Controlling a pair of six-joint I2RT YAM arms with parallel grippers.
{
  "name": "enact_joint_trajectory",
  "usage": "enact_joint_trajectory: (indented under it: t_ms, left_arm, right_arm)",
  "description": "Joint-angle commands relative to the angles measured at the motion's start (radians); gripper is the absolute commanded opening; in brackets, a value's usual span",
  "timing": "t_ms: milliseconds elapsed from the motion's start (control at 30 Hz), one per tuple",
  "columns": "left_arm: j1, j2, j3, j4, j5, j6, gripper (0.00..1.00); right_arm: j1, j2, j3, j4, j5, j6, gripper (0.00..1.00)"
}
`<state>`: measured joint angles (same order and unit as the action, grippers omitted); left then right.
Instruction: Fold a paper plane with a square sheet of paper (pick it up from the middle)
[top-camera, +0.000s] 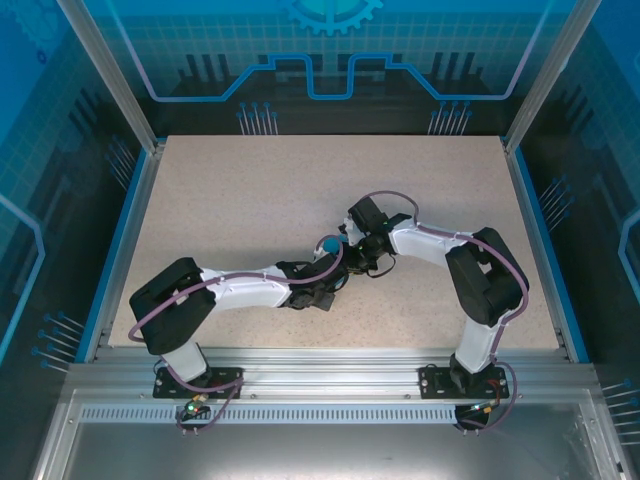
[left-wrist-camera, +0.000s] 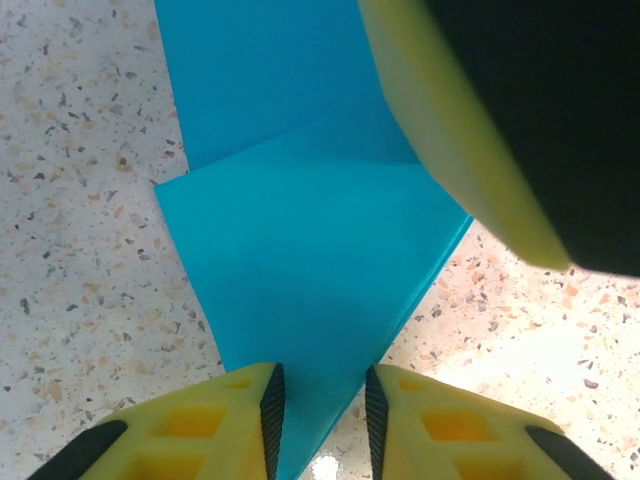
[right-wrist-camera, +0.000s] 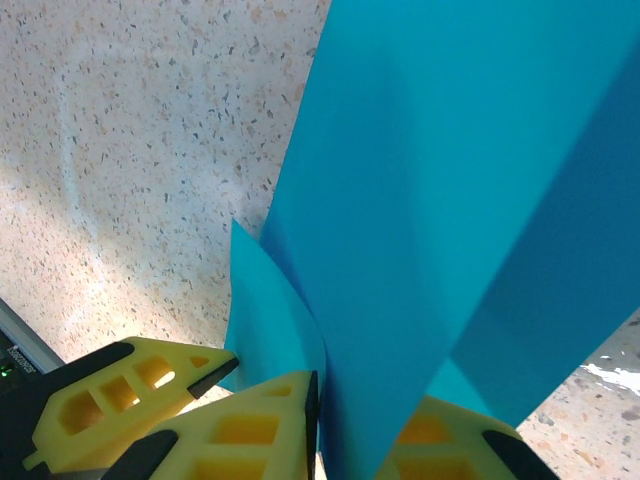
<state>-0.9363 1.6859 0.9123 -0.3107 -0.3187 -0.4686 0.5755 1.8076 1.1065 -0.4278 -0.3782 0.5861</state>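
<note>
Mid-table, right gripper (right-wrist-camera: 345, 425), slightly open, straddles folded paper (right-wrist-camera: 440, 200); left gripper (left-wrist-camera: 318, 405), at its 8 o'clock, jaws apart astride paper.

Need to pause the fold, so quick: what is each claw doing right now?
Left claw: slightly open, the paper in the gap, not pinched.
Right claw: slightly open around the paper.
</note>
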Motion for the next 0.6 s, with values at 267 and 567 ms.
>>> enact_joint_trajectory:
  t_ms: [267, 567]
  left_arm:
    - [-0.009, -0.063, 0.003, 0.004, -0.007, 0.01, 0.42]
    - [-0.009, -0.03, 0.003, 0.006, -0.041, -0.003, 0.33]
  right_arm:
    - [0.01, 0.017, 0.033, -0.028, -0.029, -0.003, 0.15]
    - [0.01, 0.019, 0.032, -0.029, -0.03, -0.003, 0.15]
